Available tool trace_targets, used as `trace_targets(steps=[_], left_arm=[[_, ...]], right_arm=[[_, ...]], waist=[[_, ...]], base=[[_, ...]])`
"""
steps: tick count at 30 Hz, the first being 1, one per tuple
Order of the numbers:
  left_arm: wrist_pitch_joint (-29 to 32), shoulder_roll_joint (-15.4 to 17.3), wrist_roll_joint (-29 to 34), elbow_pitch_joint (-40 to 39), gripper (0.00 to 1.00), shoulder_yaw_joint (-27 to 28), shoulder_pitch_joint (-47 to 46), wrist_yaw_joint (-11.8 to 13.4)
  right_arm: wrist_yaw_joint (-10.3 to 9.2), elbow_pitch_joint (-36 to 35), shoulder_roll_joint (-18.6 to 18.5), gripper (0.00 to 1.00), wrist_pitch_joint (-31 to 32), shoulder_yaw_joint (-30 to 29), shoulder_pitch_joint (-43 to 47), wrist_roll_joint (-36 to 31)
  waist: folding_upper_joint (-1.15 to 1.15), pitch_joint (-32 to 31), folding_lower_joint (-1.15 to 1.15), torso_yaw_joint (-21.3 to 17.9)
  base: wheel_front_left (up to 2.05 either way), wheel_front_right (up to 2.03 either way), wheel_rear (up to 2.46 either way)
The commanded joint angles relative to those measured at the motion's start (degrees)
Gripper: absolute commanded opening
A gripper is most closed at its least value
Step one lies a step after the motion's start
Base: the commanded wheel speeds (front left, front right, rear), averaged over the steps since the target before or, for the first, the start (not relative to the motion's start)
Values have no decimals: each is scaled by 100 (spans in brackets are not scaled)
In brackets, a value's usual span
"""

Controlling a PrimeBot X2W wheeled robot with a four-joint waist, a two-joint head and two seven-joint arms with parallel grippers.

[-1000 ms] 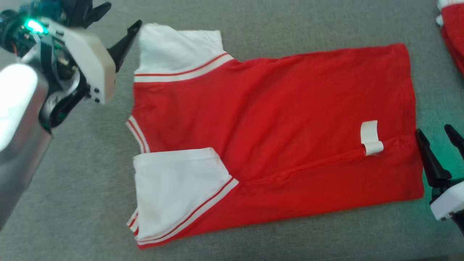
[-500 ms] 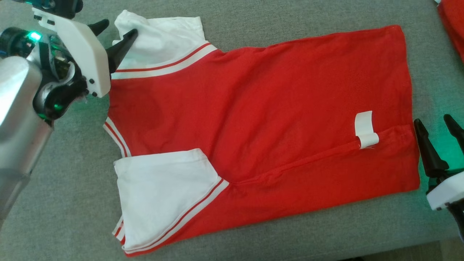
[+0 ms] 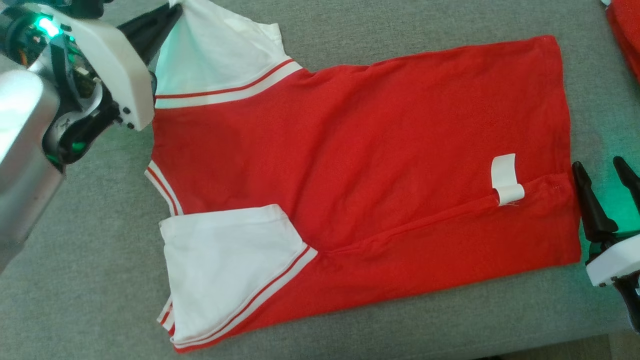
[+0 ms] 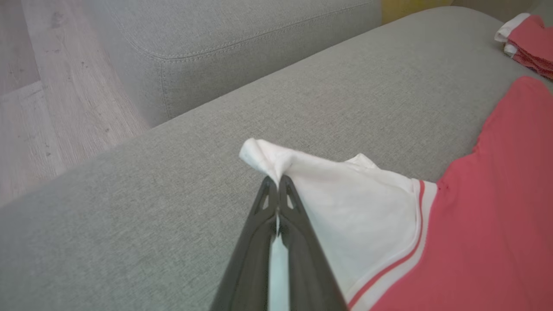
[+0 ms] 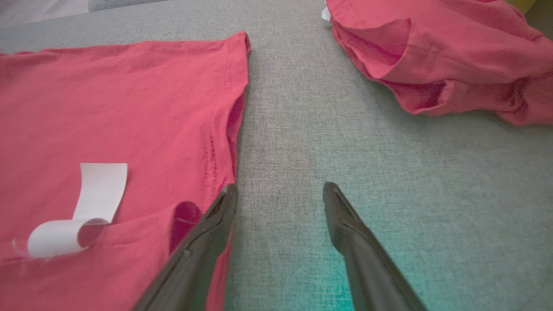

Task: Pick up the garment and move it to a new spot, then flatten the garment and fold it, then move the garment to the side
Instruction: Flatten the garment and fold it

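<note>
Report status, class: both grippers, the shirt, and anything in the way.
Left gripper shut on the shirt at its white sleeve corner. Right gripper open at the hem, holding nothing. Other red garment lies apart, not blocking.

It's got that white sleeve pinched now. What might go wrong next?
The left fingers pinch just the corner of the white sleeve, so it may slip out when pulled. The right fingers stand open beside the hem, holding nothing; a one-sided pull might drag and wrinkle the flat red shirt.
</note>
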Motion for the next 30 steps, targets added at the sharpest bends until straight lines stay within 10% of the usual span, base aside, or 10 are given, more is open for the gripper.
trace_targets(steps=[1,3,5,30], left_arm=[[-59,330,85,-56,0,156,-282,-30],[-73,369,154,51,6,30,-348,-30],[-122,375,225,216,100,-25,-426,-30],[379,245,112,1011,100,-1107,-1222,-31]], right_arm=[[-4,-111,-116,100,-63,52,-1,-32],[-4,-104,-121,100,-67,60,2,-29],[-4,-110,-118,100,-69,75,-10,-29],[-4,-99,-74,100,-168,209,-73,31]], waist=[[0,-27,0,22],[0,-43,0,40],[0,-46,0,50],[0,178,0,-198]], base=[[0,0,0],[0,0,0],[0,0,0],[0,0,0]])
